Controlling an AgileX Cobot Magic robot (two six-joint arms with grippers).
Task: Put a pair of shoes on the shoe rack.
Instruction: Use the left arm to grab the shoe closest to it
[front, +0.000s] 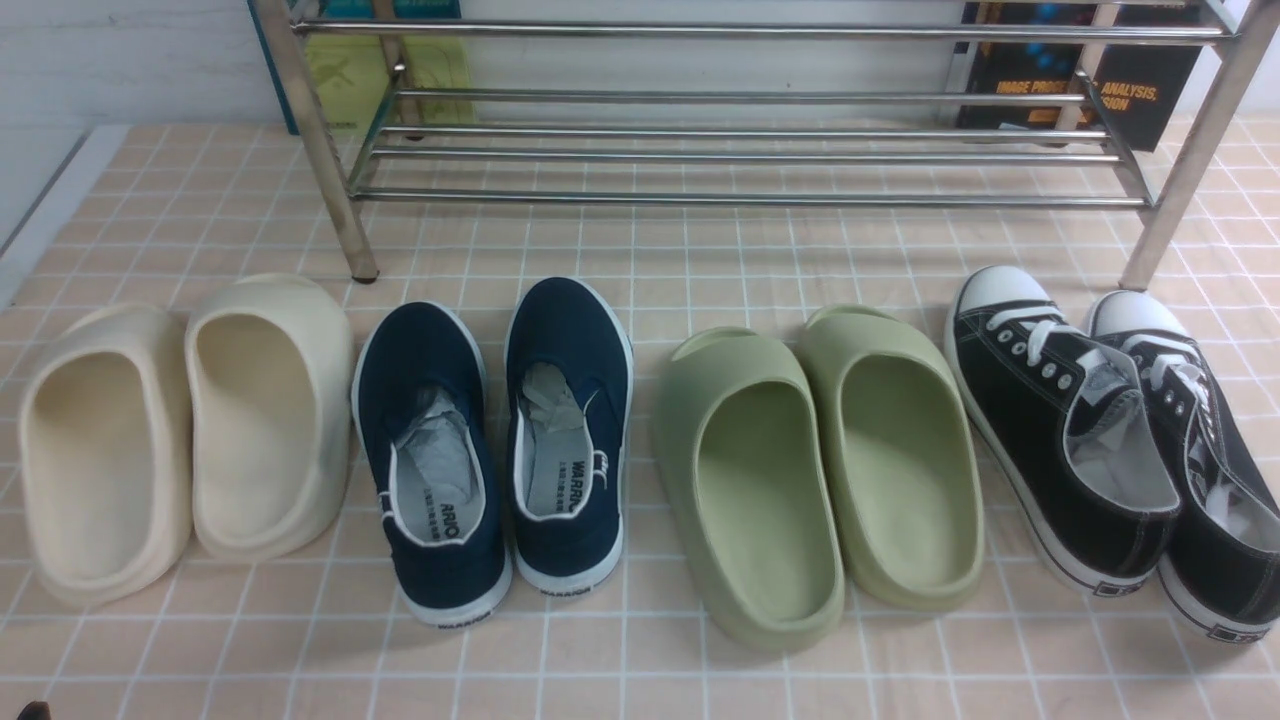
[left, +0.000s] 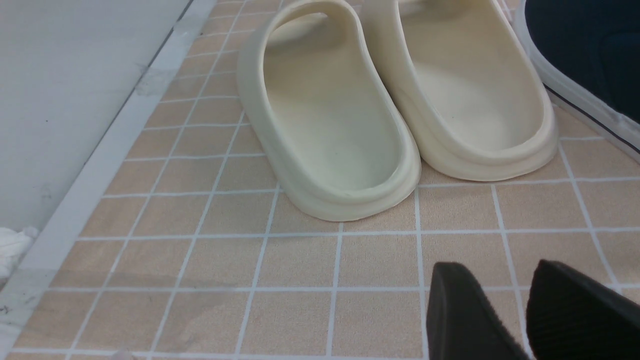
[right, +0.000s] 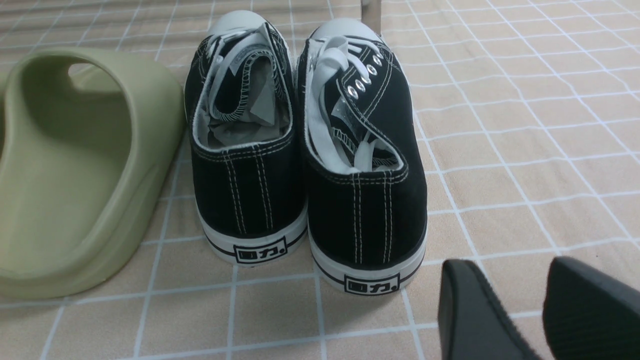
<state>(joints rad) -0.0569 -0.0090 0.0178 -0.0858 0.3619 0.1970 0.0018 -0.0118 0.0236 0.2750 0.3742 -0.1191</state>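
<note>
**Nothing lifted yet**

Front view: the pair of navy-blue canvas slip-on shoes (front: 568, 330) is sitting on the tiled tabletop (front: 700, 285) before the shiny steel shoe rack (front: 740, 198). Left wrist: the left pincer (left: 520, 310) is hovering spread near cream foam slides (left: 340, 125). Right wrist: the right pincer (right: 530, 310) is hovering spread near black lace-up sneakers (right: 310, 175). Light and soft, they are likely wanting a heel-rim grip.

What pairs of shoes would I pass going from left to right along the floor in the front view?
cream foam slides → navy slip-ons → green foam slides → black lace-up sneakers
</note>
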